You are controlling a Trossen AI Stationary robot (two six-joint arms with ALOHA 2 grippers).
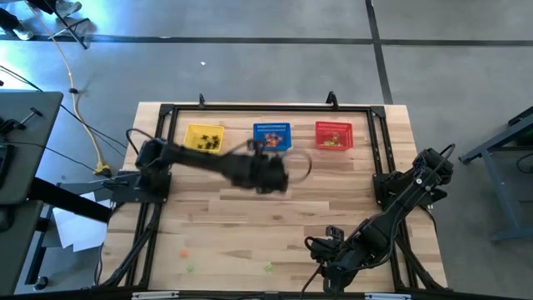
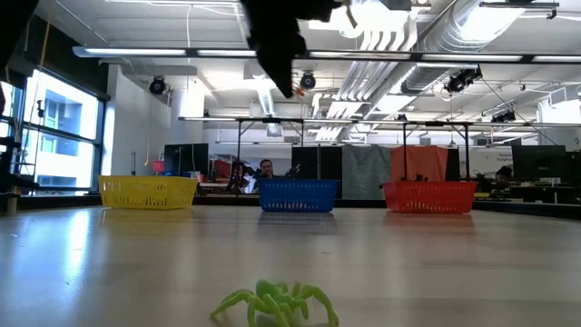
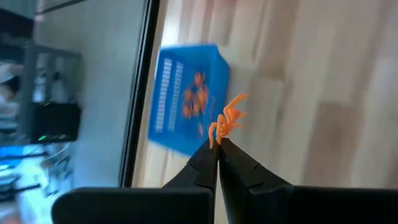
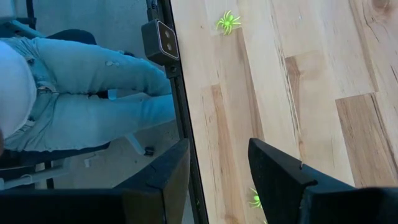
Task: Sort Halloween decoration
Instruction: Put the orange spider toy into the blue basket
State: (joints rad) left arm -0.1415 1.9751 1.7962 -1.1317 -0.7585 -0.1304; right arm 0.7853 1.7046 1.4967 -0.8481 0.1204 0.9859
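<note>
While pinched at its tips, an orange spider (image 3: 227, 120) is in the left end effector (image 3: 217, 144).

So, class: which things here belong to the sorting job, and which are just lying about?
Job:
- orange spider, pinched in the left gripper
- green spiders on the table
- orange piece
- yellow basket, blue basket, red basket

Lying about:
- yellow cable on the floor
- papers beside the table
- right gripper, open, waiting at the near edge

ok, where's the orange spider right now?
Pinched in the left end effector, the orange spider is raised above the table near the blue basket.
</note>
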